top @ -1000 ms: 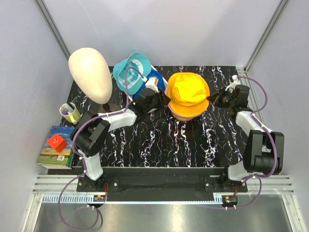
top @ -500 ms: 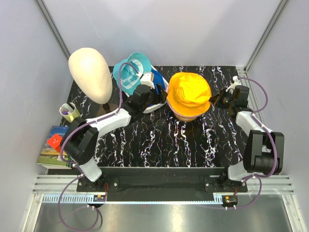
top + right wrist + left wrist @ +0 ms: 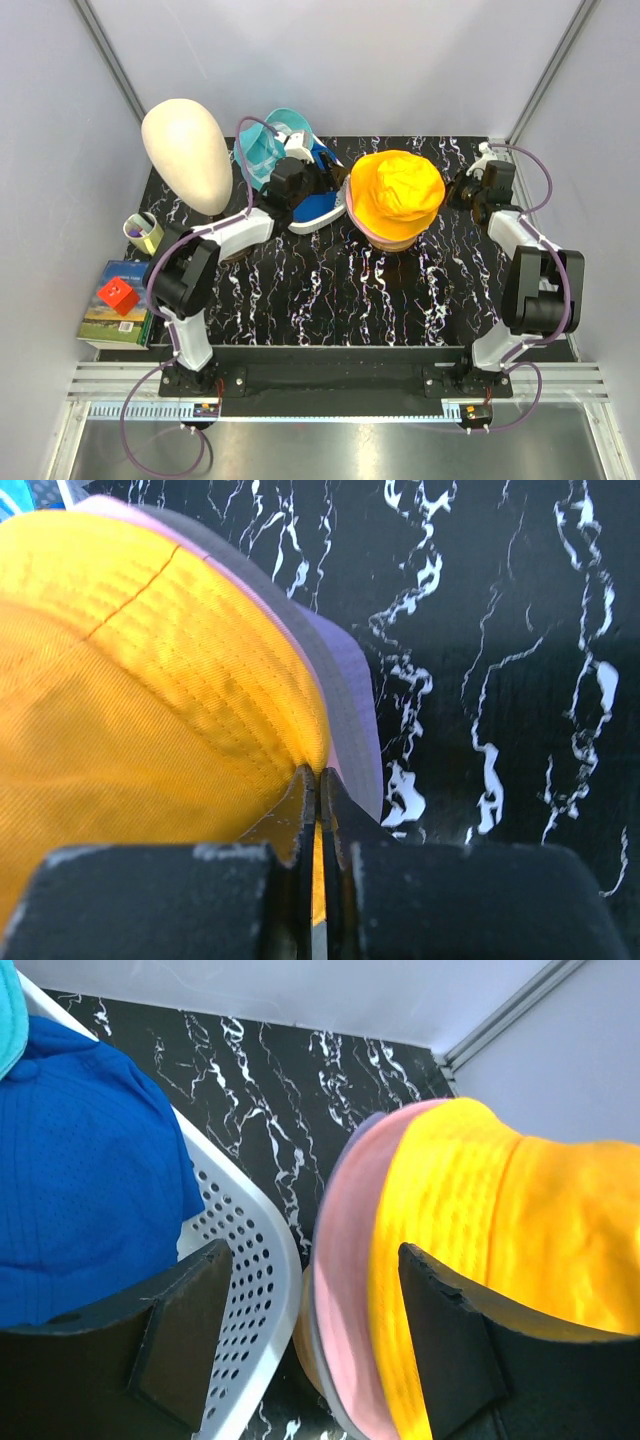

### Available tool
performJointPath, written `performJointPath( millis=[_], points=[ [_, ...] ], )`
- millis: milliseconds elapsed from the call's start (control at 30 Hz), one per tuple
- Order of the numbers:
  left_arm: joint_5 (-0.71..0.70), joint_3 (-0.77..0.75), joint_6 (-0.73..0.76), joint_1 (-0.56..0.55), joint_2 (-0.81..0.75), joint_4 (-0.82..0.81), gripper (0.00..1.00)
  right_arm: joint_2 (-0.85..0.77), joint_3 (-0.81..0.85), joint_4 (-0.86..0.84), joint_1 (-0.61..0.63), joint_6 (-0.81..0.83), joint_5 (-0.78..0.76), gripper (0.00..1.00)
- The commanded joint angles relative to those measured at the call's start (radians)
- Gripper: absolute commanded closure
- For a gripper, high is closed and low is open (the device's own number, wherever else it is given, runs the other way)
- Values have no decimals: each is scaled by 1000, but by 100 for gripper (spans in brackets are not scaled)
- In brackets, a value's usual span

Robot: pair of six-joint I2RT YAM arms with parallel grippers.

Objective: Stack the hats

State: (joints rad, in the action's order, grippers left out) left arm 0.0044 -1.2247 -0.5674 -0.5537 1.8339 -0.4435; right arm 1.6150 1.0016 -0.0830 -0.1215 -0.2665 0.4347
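Note:
An orange-yellow hat sits on top of a pink hat and a lavender hat at the back centre. My right gripper is shut on the orange-yellow hat's right brim; the pinch shows in the right wrist view. My left gripper is open and empty between the stack and the white basket; the left wrist view shows its jaws wide apart. A royal-blue hat and a teal hat lie in the basket. The black cap is out of view.
The white perforated basket stands just left of the stack. A cream mannequin head stands at the back left. A cup and a book with a red cube sit at the left edge.
My left arm has swung back and left, away from the orange-yellow hat and towards the basket. The orange-yellow hat has shifted a little to the right with my right gripper.

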Motion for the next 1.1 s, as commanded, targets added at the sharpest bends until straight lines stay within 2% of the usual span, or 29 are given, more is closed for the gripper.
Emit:
performJointPath(
  millis=[0, 300, 433, 700, 833, 867, 933, 967, 1067],
  points=[
    [95, -47, -49, 11, 27, -153, 29, 45, 91, 32, -12, 58, -33, 100],
    [241, -24, -144, 11, 65, -316, 33, 75, 101, 28, -12, 61, -21, 100],
    [290, -67, -154, 9, 99, -299, 34, 72, 98, 25, -12, 59, -14, 100],
    [301, -119, -147, 9, 145, -239, 34, 59, 92, 20, -10, 55, -2, 100],
    [318, -131, -161, 6, 165, -253, 48, 54, 88, 17, -10, 56, 1, 100],
    [313, -128, -164, 6, 168, -259, 60, 52, 86, 17, -10, 56, 1, 100],
    [298, -119, -170, 5, 168, -267, 70, 52, 85, 17, -10, 58, -1, 100],
    [295, -116, -172, 6, 169, -267, 82, 49, 83, 17, -10, 58, -1, 100],
    [296, -114, -178, 6, 180, -271, 99, 48, 81, 17, -10, 56, -1, 100]
  ],
)
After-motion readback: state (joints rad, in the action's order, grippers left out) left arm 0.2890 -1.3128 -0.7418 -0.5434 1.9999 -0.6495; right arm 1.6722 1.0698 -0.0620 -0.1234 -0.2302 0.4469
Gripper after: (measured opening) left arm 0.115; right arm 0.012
